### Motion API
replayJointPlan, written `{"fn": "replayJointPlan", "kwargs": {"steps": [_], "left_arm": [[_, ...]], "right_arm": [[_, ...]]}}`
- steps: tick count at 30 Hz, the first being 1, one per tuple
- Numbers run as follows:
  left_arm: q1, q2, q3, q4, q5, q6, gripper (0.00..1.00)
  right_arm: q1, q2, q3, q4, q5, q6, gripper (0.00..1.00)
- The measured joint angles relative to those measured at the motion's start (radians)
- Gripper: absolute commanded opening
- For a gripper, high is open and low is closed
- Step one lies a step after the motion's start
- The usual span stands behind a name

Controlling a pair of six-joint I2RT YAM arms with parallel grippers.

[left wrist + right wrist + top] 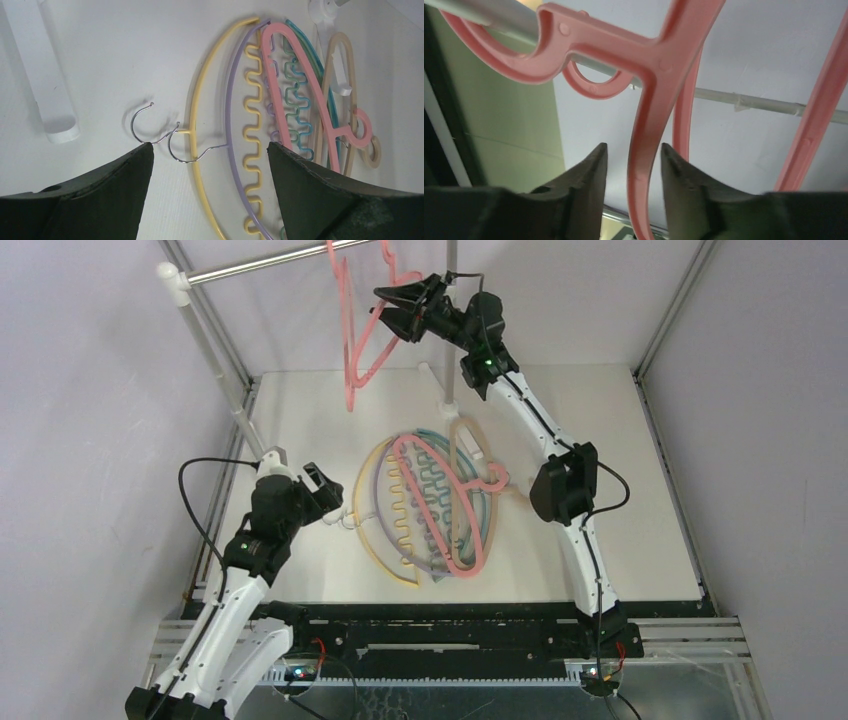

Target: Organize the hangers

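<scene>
A pink hanger hangs by its hook on the silver rail at the back. My right gripper is raised beside it; in the right wrist view this hanger's arm passes between my open jaws with a gap on each side. A second pink hook sits on the rail behind it. Several hangers lie piled mid-table: yellow, lavender, pink, teal, tan. My left gripper is open and empty just left of the pile, by the wire hooks.
The rack's white slanted post rises at the left, with its foot on the table near my left gripper. A thin upright pole stands behind the pile. A white plastic piece lies at the pile's far edge.
</scene>
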Motion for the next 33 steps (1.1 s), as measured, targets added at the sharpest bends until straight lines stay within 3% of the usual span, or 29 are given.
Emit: {"fn": "replayJointPlan", "kwargs": {"steps": [3, 6, 13, 22, 29, 33], "left_arm": [[0.0, 0.0, 0.0, 0.0, -0.002, 0.0, 0.89], [0.002, 0.0, 0.0, 0.0, -0.003, 0.0, 0.89], [0.003, 0.017, 0.0, 0.0, -0.003, 0.0, 0.9], [0.007, 0.056, 0.0, 0.001, -0.003, 0.011, 0.95], [0.018, 0.082, 0.001, 0.002, -0.003, 0.031, 0.99], [0.024, 0.1, 0.004, 0.005, -0.004, 0.049, 0.99]], "right_arm": [[-0.008, 0.0, 0.0, 0.0, -0.005, -0.003, 0.72], [-0.015, 0.0, 0.0, -0.006, -0.016, -0.018, 0.99], [-0.045, -0.074, -0.132, -0.054, -0.035, -0.1, 1.0], [-0.102, -0.27, -0.193, -0.555, 0.039, -0.557, 1.0], [-0.11, -0.433, -0.193, -0.949, 0.25, -0.975, 1.0], [-0.046, -0.494, -0.211, -1.14, 0.532, -1.234, 1.0]]}}
